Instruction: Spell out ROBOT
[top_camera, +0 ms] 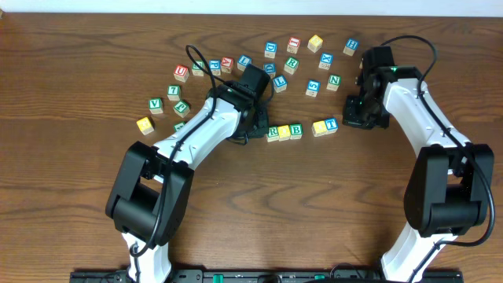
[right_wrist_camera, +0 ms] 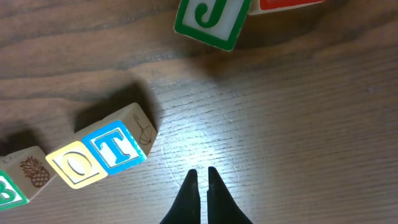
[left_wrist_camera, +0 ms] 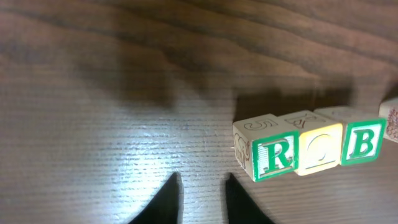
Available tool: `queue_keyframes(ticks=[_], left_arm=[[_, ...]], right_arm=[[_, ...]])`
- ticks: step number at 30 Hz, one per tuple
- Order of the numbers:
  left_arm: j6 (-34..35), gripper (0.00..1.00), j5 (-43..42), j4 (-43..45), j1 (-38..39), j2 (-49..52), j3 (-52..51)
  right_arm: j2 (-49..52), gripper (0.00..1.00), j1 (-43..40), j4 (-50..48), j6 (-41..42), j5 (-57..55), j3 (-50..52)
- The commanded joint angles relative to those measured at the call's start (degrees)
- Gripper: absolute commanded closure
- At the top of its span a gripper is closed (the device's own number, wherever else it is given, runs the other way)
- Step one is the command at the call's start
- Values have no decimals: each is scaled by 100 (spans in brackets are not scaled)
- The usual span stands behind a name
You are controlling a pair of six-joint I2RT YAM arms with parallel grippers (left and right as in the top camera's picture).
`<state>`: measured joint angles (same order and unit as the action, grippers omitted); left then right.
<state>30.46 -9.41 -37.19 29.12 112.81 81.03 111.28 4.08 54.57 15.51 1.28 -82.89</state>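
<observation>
On the wooden table the green R cube, a yellow O cube and the green B cube touch in a row. A small gap to their right, a second yellow O cube touches the blue T cube. In the left wrist view the R, O and B lie just right of my left gripper. Its fingers stand slightly apart over bare wood, holding nothing. My right gripper is shut and empty, right of the T and the O.
Several loose letter cubes are scattered across the back of the table, from a yellow one at the left to a blue one at the right. A green J cube lies ahead of the right gripper.
</observation>
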Motion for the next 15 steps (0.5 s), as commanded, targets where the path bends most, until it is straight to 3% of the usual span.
queue_keyframes(ticks=[1,15], left_arm=[[-63,92,0,-2,-11,205,-26],[-166,93,-7,175,79,413,-26]], right_arm=[[42,99,-13,-195,-214,-48,195],[42,99,-13,-975,-647,382,708]])
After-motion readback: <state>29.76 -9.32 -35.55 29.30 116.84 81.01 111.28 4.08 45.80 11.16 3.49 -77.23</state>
